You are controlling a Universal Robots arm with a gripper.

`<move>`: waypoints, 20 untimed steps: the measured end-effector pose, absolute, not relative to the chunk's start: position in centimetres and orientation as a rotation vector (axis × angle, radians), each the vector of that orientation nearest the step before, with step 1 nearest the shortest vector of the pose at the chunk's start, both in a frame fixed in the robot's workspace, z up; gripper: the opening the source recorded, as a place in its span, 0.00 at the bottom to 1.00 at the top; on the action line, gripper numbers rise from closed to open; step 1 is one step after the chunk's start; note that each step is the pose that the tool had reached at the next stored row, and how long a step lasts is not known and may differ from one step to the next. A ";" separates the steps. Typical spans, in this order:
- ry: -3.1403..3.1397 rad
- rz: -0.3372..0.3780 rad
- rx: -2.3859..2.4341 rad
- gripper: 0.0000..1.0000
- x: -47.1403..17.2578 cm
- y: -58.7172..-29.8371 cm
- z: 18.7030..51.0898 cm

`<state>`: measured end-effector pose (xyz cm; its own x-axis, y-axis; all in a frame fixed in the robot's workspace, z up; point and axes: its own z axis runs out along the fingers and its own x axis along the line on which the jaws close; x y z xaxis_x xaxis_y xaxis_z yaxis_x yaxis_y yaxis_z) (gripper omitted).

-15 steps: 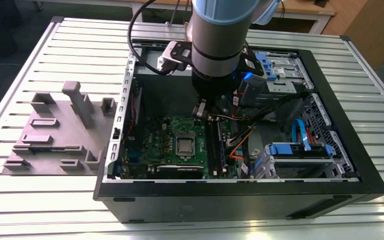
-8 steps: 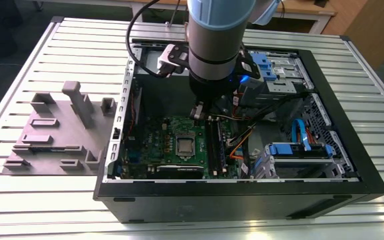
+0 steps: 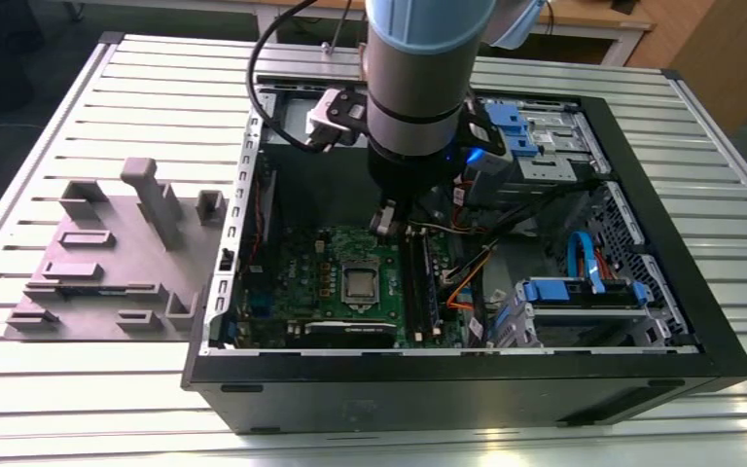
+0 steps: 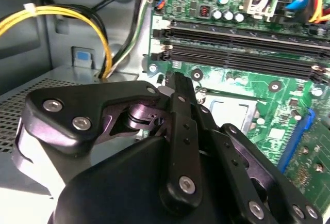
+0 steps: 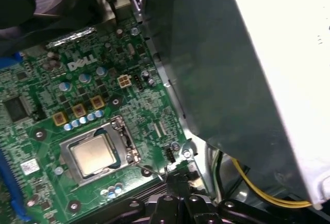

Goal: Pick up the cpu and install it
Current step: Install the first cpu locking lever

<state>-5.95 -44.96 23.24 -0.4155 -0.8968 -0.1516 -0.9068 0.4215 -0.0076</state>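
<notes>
The cpu (image 5: 95, 154) lies flat in the metal-framed socket (image 5: 121, 131) on the green motherboard, silvery top up. In the exterior view the cpu (image 3: 361, 282) sits mid-board inside the black case (image 3: 478, 375). My gripper (image 5: 174, 176) hangs low over the board just beside the socket, fingers pressed together and holding nothing. A thin metal socket lever (image 5: 149, 170) ends right at its tips. The second wrist view shows the shut gripper (image 4: 178, 82) pointing at the board near the socket's edge, with the cpu (image 4: 229, 111) partly hidden behind it.
Black memory slots (image 4: 237, 43) run alongside the socket. Yellow cables (image 4: 105, 48) and a grey metal box (image 5: 221, 64) stand close to the gripper. Blue drive brackets (image 3: 582, 292) fill the case's side at the exterior view's right. A grey fixture (image 3: 114, 253) rests on the slatted table.
</notes>
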 end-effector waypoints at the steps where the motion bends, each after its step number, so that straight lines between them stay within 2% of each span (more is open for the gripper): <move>1: 2.538 0.108 -1.620 0.10 -5.9 -45.0 23.2; 6: 2.541 0.103 -1.622 0.10 -6.0 -45.0 23.2; 14: 2.575 0.040 -1.647 0.10 -5.9 -45.0 23.2; 20: 2.602 0.018 -1.664 0.10 -5.9 -45.1 23.2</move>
<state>-5.89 -45.13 23.24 -0.4183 -0.9069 -0.0510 -0.9075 0.4197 -0.0188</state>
